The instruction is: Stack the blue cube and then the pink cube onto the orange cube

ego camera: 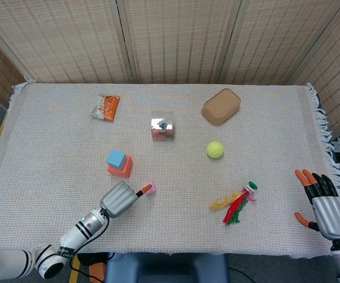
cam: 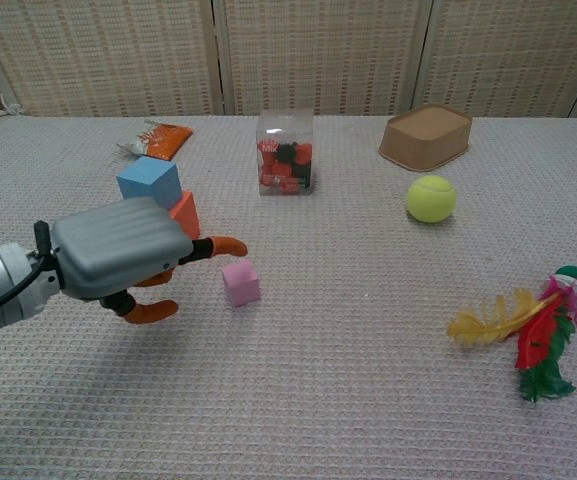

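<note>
One pink cube | just right of left hand | fingers spread, empty

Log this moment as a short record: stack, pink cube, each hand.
stack: blue cube sits on orange cube
pink cube: pink cube on the cloth, not stacked
left hand: left hand beside the pink cube, fingers apart, holding nothing
right hand: right hand at the table's right edge, fingers spread, holding nothing
</note>
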Action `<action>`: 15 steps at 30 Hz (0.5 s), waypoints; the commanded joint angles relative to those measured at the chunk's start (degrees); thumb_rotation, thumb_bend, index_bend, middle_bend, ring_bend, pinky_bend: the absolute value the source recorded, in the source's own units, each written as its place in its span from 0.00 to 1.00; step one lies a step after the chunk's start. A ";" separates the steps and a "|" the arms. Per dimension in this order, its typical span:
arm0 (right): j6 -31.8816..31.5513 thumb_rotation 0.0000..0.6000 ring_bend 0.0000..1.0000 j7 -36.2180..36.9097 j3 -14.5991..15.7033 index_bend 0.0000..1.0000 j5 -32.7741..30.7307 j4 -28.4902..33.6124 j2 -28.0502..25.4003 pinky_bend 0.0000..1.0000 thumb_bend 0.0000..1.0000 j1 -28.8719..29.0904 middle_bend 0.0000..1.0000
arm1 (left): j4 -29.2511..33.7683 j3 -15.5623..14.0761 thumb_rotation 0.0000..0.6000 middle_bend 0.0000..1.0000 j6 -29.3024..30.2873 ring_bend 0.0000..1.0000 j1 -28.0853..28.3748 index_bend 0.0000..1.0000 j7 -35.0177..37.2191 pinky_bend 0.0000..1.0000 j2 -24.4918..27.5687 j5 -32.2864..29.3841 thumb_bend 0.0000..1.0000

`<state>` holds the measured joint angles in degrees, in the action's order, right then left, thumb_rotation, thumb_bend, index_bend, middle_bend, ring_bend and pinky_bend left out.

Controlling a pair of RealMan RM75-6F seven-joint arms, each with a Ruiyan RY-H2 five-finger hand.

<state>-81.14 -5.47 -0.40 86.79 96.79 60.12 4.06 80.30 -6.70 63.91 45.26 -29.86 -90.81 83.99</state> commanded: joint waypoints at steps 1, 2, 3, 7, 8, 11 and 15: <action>0.13 1.00 0.00 -0.12 -0.18 0.00 -0.37 0.00 0.04 0.00 0.11 0.06 0.00 | -5.58 0.15 1.00 1.00 -0.32 1.00 0.17 0.14 4.03 1.00 -2.76 3.81 0.36; 0.22 1.00 0.00 -0.15 -0.22 0.00 -0.49 -0.02 0.06 0.00 0.11 0.11 0.00 | -6.39 0.27 1.00 1.00 -0.63 1.00 0.24 0.14 4.46 1.00 -3.07 4.11 0.37; 0.33 1.00 0.00 -0.23 -0.25 0.00 -0.60 -0.04 0.06 0.00 0.11 0.15 0.00 | -7.34 0.45 1.00 1.00 -1.08 1.00 0.37 0.15 4.82 1.00 -3.45 4.44 0.37; 0.76 1.00 0.00 -0.44 -0.31 0.00 -1.01 -0.01 0.08 0.00 0.11 0.28 0.00 | -9.93 1.48 1.00 1.00 -1.57 1.00 0.74 0.16 6.36 1.00 -4.74 5.66 0.37; 0.74 1.00 0.00 -0.45 -0.35 0.00 -1.10 0.00 0.07 0.00 0.11 0.28 0.00 | -10.27 1.74 1.00 1.00 -1.45 1.00 0.81 0.16 6.88 1.00 -4.90 6.00 0.36; 0.72 1.00 0.00 -0.47 -0.54 0.00 -1.44 0.04 0.03 0.00 0.11 0.29 0.00 | -10.99 2.36 1.00 1.00 -1.47 1.00 1.17 0.17 7.84 1.00 -5.09 7.00 0.37; 1.01 1.00 0.00 -0.67 -0.61 0.00 -1.78 0.00 0.09 0.00 0.11 0.40 0.00 | -11.51 3.10 1.00 1.00 -2.97 1.00 1.93 0.19 7.56 1.00 -5.12 7.39 0.36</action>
<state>-80.16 -6.12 -1.01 85.04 96.80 60.20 4.44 69.01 -3.90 61.43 46.88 -22.10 -95.88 91.24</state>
